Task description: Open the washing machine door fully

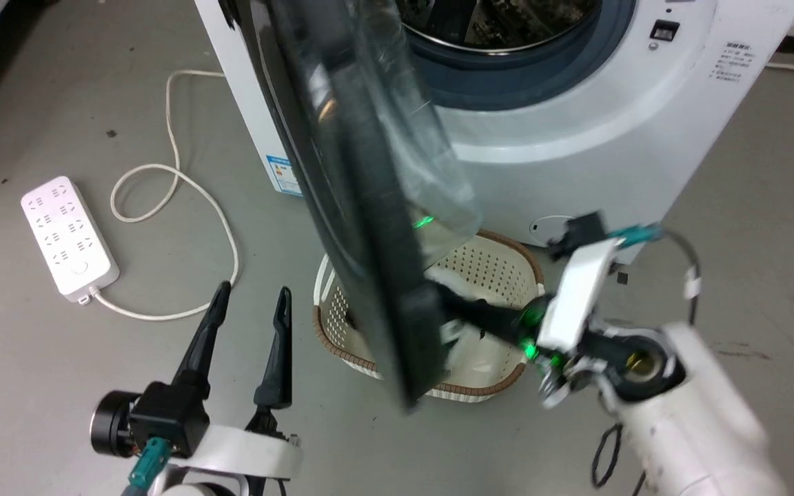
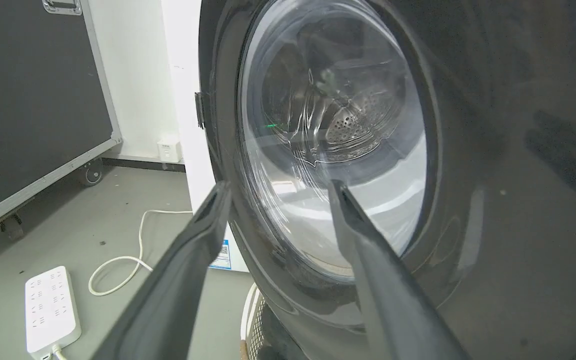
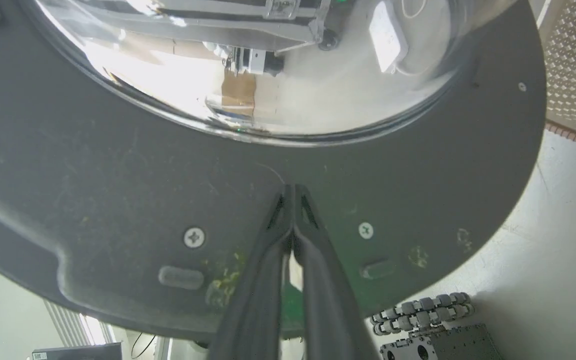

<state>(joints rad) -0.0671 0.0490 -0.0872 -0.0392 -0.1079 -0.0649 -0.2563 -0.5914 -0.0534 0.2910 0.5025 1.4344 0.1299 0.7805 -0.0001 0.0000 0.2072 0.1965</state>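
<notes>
R gripper [image 3: 293, 192], jaws pinched together on nothing, tips on inner face of door [image 1: 359, 227] (only part swung out): push steady, near rim. L gripper [image 1: 252, 289] jaws spread wide, idle.

Door [image 1: 359, 207] juts out before machine [image 1: 576, 145]; basket [image 1: 497, 265] on floor [image 1: 59, 103] below door; power strip [image 1: 69, 238] left of machine.

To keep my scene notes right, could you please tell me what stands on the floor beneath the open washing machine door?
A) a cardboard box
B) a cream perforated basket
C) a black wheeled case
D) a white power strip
B: the cream perforated basket with a brown rim sits right under the washing machine door, while the power strip lies well off to the left.
</notes>
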